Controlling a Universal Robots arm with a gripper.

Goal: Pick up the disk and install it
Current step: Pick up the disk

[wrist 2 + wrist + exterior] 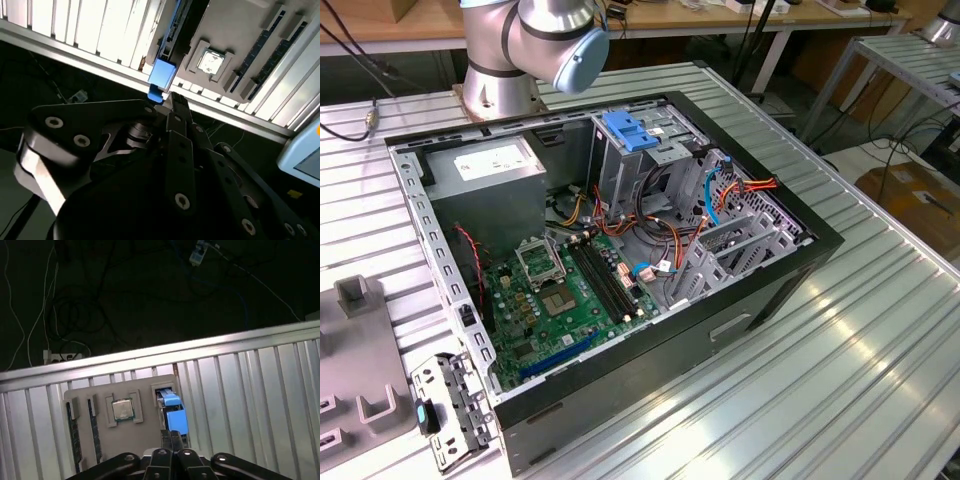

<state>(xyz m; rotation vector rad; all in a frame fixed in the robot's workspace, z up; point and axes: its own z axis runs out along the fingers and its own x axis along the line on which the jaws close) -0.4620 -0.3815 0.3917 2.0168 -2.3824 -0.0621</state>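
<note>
disk (175, 419) lies just past the tip of our claw (172, 433) in both wrist views. it is a dark slab with bright blue rails, standing on edge in a slot of a grey tray (150, 386). our claw is closed, its two black fingers (166, 439) pressed together with nothing between them. the tips overlap the blue end of the disk in the first wrist view. we cannot tell whether they touch it or hang above it. in the second wrist view the claw (175, 100) points at the same blue end of the disk (162, 74).

beside the disk's slot, the tray carries a square processor chip (123, 410) in its own pocket. beyond the chip, two long dark memory sticks (74, 435) lie side by side in grooves. the tray rests on a ribbed aluminium tabletop (250, 380), near its edge. past that edge we see a dark floor (125, 300) with loose cables and a white power strip (60, 356).

in the exterior view, the arm's base (500, 60) stands on the tabletop behind an open computer case (820, 240) that lies on its side. inside are a green motherboard (570, 300), a grey power supply (485, 165) and a tall grey cage topped by a blue latch (632, 130). on the exterior view's left, a corner of the grey tray (350, 340) shows, with a loose metal bracket (450, 410) between it and the case.
</note>
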